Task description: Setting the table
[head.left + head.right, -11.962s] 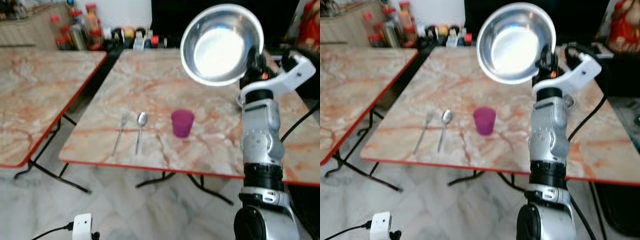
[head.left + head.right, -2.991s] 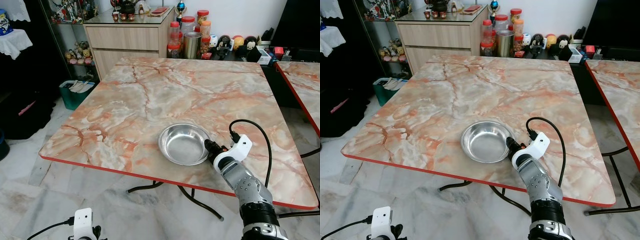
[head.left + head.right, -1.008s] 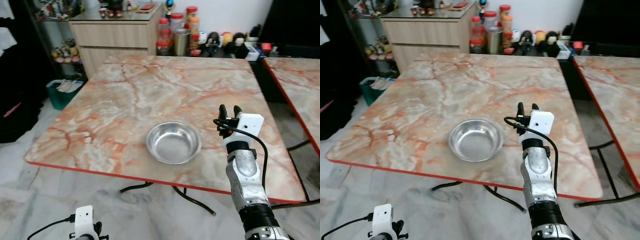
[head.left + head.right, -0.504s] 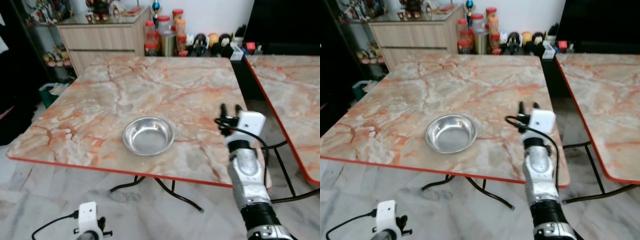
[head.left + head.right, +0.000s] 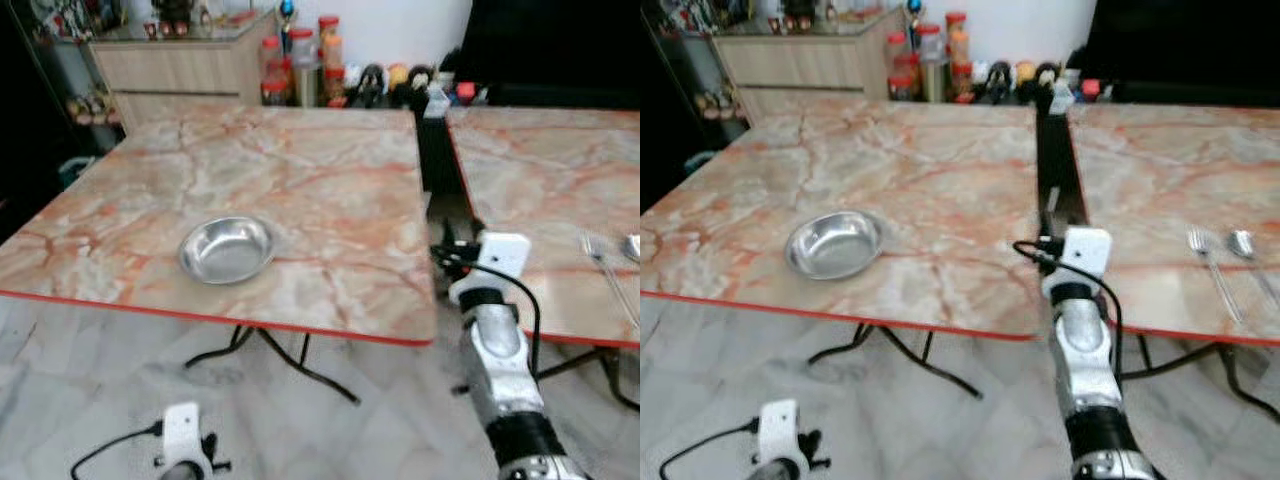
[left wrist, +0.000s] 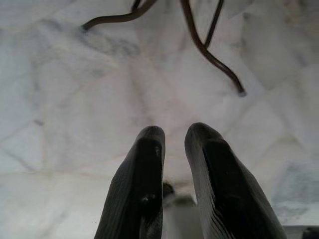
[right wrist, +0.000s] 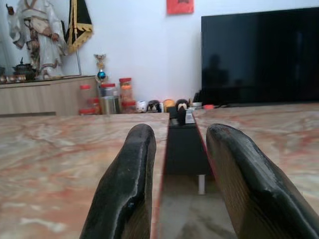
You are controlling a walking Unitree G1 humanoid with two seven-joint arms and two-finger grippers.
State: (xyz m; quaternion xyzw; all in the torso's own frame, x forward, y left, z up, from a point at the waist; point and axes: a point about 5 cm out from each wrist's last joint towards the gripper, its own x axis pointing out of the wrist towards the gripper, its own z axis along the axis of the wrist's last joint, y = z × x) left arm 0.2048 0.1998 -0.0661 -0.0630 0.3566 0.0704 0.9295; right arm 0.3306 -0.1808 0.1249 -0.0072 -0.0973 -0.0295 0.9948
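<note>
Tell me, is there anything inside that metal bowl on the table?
The bowl looks empty: only its shiny bare bottom shows. Its near wall hides a sliver of the inside. It sits alone on the left table.

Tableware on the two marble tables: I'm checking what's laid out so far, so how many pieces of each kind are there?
Steel bowl: 1, on the left table.
Fork: 1, on the right table.
Spoon: 1, beside the fork.
Cup: 1, on the right table.
Total: 4 pieces.
</note>
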